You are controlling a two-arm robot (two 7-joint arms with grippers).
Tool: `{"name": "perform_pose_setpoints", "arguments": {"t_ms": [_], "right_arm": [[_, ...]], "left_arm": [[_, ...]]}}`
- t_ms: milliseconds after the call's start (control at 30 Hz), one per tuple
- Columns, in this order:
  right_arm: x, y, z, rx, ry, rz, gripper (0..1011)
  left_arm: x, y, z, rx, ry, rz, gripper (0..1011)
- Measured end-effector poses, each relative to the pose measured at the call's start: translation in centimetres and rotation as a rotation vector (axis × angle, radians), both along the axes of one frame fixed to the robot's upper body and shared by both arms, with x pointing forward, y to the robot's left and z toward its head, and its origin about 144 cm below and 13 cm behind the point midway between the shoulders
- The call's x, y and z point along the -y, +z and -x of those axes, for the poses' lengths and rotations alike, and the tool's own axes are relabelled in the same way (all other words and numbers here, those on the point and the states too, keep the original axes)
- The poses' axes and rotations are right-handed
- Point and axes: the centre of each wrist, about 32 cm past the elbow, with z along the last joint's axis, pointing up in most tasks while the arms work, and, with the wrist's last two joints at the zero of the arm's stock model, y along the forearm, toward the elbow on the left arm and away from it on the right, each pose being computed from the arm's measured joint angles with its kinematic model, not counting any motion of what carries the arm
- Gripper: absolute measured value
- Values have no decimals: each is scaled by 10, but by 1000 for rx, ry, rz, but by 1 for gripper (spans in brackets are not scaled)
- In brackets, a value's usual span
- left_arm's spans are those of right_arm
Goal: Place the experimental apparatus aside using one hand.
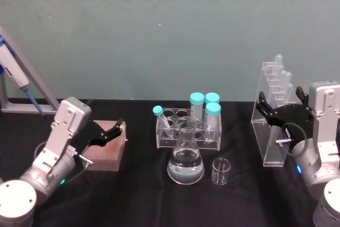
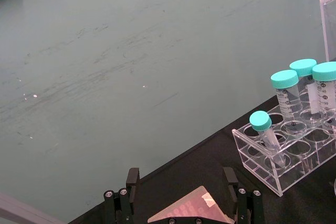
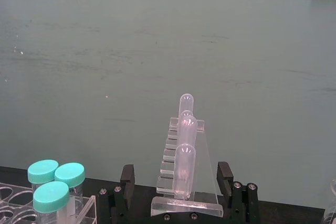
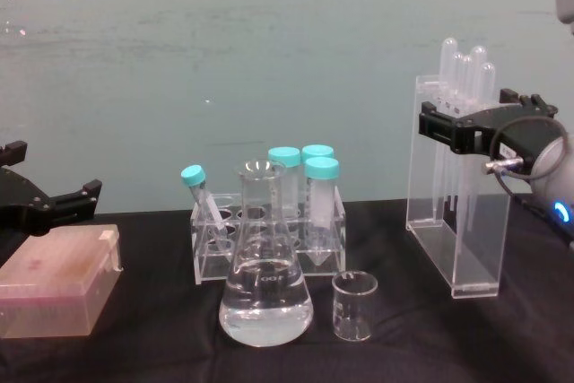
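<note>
A tall clear acrylic stand (image 1: 272,126) holding plastic pipettes (image 3: 185,145) sits on the black table at the right. My right gripper (image 1: 282,103) is open, its fingers straddling the stand's upper part (image 4: 457,105); in the right wrist view the stand (image 3: 186,198) rises between the two fingers (image 3: 224,172). A conical glass flask (image 1: 185,159) with clear liquid stands at the table's centre front, and a small glass beaker (image 1: 220,171) is just to its right. My left gripper (image 1: 109,133) hangs open over a pink box at the left.
A clear rack (image 1: 188,126) with teal-capped tubes stands behind the flask (image 4: 265,298). The pink box (image 1: 108,147) lies under the left gripper (image 4: 54,204). A blue-and-white pipettor (image 1: 16,75) leans on a metal frame at the far left. A teal wall closes the back.
</note>
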Motion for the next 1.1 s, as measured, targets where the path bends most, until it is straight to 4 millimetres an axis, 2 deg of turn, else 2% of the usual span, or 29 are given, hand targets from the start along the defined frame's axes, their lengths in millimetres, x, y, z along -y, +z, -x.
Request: {"name": "perform_pose_setpoints", "arguments": {"t_ms": [267, 400, 500, 533, 600, 633, 700, 1100], "right_arm": [[0, 0, 0, 0, -1, 0, 980], [0, 0, 0, 0, -1, 0, 907], [0, 0, 0, 0, -1, 0, 801], [0, 0, 0, 0, -1, 0, 801], [0, 0, 0, 0, -1, 0, 708], [0, 0, 0, 0, -1, 0, 708], [0, 0, 0, 0, -1, 0, 624], [0, 0, 0, 0, -1, 0, 616]], "left_arm": [[0, 0, 0, 0, 0, 0, 1000], [0, 0, 0, 0, 0, 0, 1000], [0, 0, 0, 0, 0, 0, 1000], [0, 0, 0, 0, 0, 0, 1000], [0, 0, 0, 0, 0, 0, 1000], [0, 0, 0, 0, 0, 0, 1000], [0, 0, 0, 0, 0, 0, 1000], [0, 0, 0, 0, 0, 0, 1000]]}}
